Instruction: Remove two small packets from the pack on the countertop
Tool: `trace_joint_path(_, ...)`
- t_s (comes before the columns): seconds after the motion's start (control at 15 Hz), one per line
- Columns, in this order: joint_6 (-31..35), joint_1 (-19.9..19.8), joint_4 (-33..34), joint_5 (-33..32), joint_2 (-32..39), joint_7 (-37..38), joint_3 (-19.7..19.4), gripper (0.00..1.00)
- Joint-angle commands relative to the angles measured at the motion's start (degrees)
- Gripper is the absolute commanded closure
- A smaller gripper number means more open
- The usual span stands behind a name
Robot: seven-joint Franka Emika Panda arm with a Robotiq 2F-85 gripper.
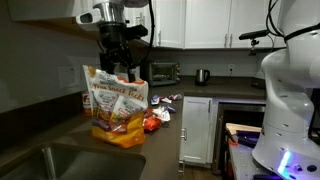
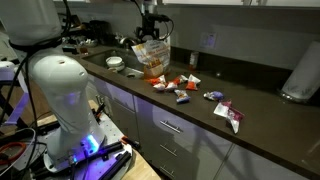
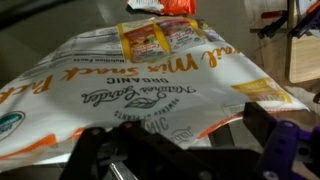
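Note:
The pack (image 1: 115, 108) stands upright on the countertop (image 1: 80, 135); it is orange-yellow below and white above with green and red print. It also shows in an exterior view (image 2: 152, 57) and fills the wrist view (image 3: 150, 80). My gripper (image 1: 122, 68) hangs right over the pack's top edge with its fingers spread and nothing between them; it also shows in an exterior view (image 2: 150, 32) and in the wrist view (image 3: 185, 140). Several small packets lie on the countertop (image 2: 260, 120) beside the pack, some red-orange (image 2: 160, 82) (image 1: 153, 122), some whitish (image 2: 213, 96).
A steel sink (image 1: 55, 160) is set in the counter in front of the pack. A toaster oven (image 1: 163, 72) and a kettle (image 1: 202, 75) stand behind. A paper towel roll (image 2: 300, 70) stands at the far end. The white robot base (image 2: 68, 147) is beside the counter.

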Motion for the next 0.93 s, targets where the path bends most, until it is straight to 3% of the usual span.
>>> trace_joint_path(0.0,0.2,-0.5,1.5,-2.5,-0.3,-1.1,0.3,0.00)
trace_joint_path(0.87,4.5,-0.9,2.2,-4.8,3.6,-4.8,0.4,0.00)
